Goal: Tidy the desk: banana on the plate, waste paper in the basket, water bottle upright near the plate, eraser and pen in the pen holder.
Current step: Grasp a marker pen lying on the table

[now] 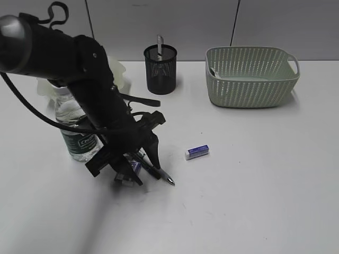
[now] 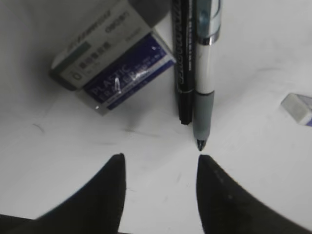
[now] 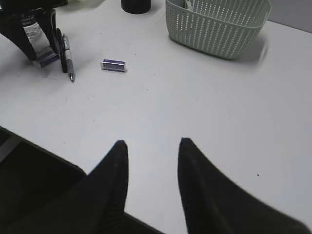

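Note:
My left gripper (image 1: 142, 169) (image 2: 160, 162) hovers low over the desk (image 1: 254, 185), open, with only bare tabletop between its fingers. Just beyond its tips lie a blue-and-white eraser (image 2: 114, 78) (image 1: 135, 166) and two pens side by side, one black (image 2: 183, 63) and one silver with a grey grip (image 2: 204, 73) (image 1: 161, 174). A second eraser (image 1: 197, 152) (image 2: 300, 106) (image 3: 114, 65) lies to the right. The water bottle (image 1: 74, 132) stands upright behind the arm. The plate (image 1: 119, 71) is mostly hidden; the banana is hidden. My right gripper (image 3: 153, 144) is open near the desk's front edge.
The black mesh pen holder (image 1: 160, 69) stands at the back with something upright in it. The green basket (image 1: 251, 76) (image 3: 219, 24) sits at the back right, with a pale wad, apparently the waste paper (image 1: 213, 71), in its left corner.

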